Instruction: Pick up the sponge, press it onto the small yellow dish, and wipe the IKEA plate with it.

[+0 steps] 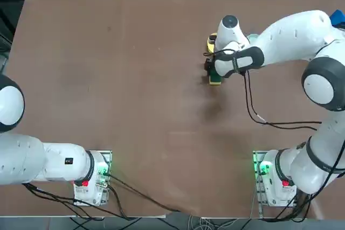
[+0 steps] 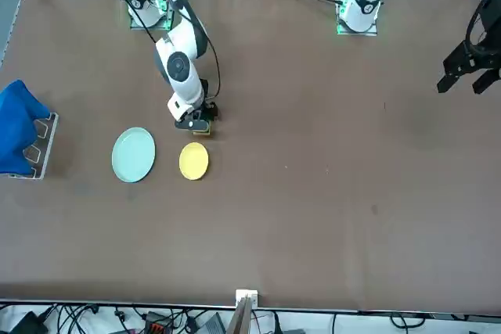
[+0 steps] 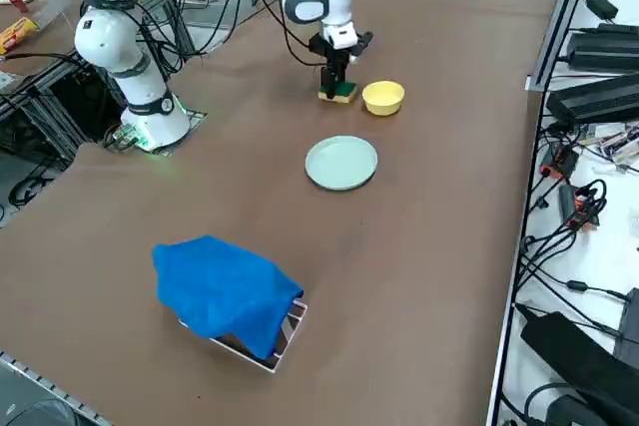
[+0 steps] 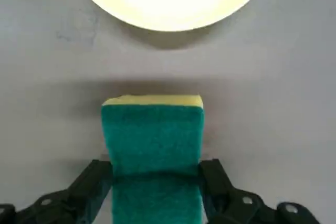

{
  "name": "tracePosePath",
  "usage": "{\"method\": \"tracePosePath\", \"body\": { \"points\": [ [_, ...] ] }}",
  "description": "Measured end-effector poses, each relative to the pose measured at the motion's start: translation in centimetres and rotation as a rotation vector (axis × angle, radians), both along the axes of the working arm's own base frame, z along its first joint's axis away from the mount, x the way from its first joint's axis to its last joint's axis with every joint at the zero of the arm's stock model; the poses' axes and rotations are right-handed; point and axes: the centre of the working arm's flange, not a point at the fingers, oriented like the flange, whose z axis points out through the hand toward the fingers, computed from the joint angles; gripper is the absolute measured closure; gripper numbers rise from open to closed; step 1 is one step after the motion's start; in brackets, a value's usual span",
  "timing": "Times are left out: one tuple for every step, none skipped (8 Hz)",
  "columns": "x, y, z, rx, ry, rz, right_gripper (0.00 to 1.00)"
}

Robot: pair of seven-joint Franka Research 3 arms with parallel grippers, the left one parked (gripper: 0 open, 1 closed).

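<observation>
Reached only the pick-up, judging by the right pincer [image 4: 155, 165] spread wide astride the sponge [image 4: 152, 135] on the worktop [image 1: 135, 90], with no firm grip or lift evident. Left to do: press onto the small yellow dish [image 2: 193, 161] at the sponge's twelve o'clock, then wipe the IKEA plate [image 2: 133, 155] at the dish's three; can read no brand or label on any.

1. Lettering, labels, brands: none I can read from where I'm standing.
2. Numbers: none legible (I checked the table and the equipment around it).
3. Signs: likewise, none that can be read.
</observation>
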Motion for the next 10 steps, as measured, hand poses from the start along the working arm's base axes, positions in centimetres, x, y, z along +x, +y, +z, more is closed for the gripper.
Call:
{"method": "tracePosePath", "body": {
  "points": [
    [-0.15,-0.09,-0.15,-0.002,0.003,0.000,0.00],
    [-0.21,-0.13,-0.21,-0.003,0.004,0.000,0.00],
    [-0.23,-0.14,-0.23,-0.003,0.004,0.000,0.00],
    [-0.25,-0.15,-0.25,-0.003,0.005,0.000,0.00],
    [-0.26,-0.16,-0.26,-0.003,0.005,0.000,0.00],
    [-0.28,-0.18,-0.29,-0.004,0.005,0.000,0.00],
    [-0.32,-0.20,-0.34,-0.004,0.006,0.000,0.00],
    [-0.36,-0.23,-0.43,-0.005,0.008,0.000,0.00],
    [-0.40,-0.25,-0.52,-0.006,0.010,0.000,0.00],
    [-0.43,-0.27,-0.66,-0.007,0.011,0.000,0.00]
  ]
}}
